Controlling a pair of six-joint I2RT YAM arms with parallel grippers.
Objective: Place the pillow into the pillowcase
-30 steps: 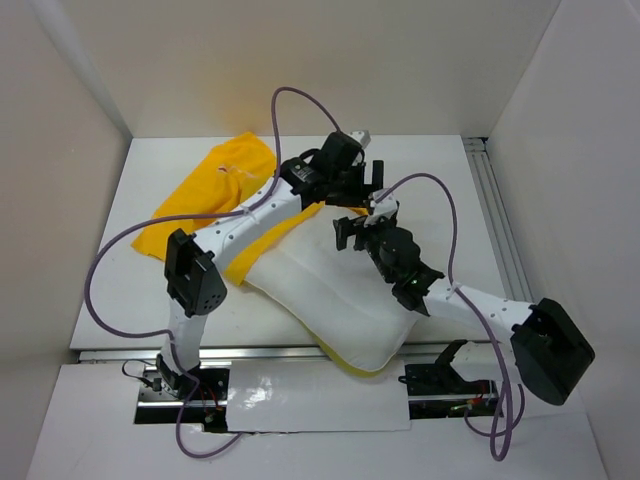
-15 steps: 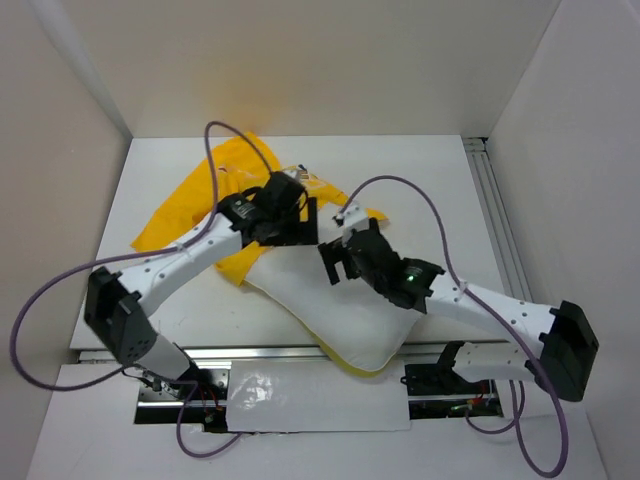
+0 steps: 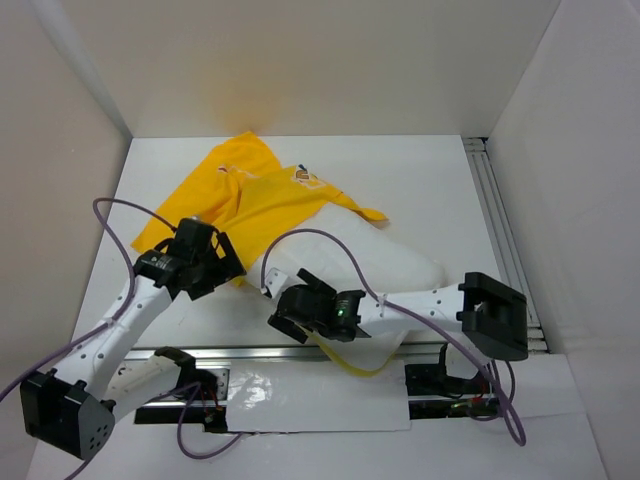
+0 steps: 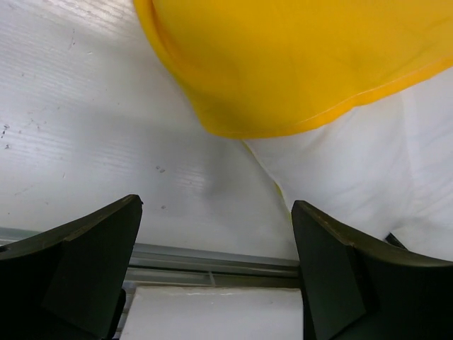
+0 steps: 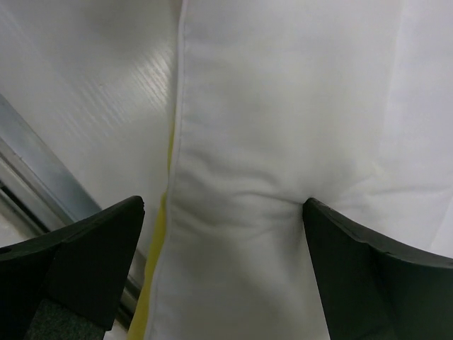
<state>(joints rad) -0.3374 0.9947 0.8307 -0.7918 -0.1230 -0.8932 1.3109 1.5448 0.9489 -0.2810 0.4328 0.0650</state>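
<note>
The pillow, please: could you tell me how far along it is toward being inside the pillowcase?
Looks started: the pillowcase covers the far end of the pillow, though whether it is truly inside is unclear. In hand: nothing; the left gripper and right gripper are both open. Left: most of the white pillow lies bare.

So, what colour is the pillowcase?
Bright yellow; the pillowcase shows best in the top external view.

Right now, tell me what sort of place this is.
Probably a robotics lab test cell: plain white wall panels enclose a white table, an aluminium rail runs along its right edge, and the cabled left arm and right arm are mounted at its near edge.
</note>
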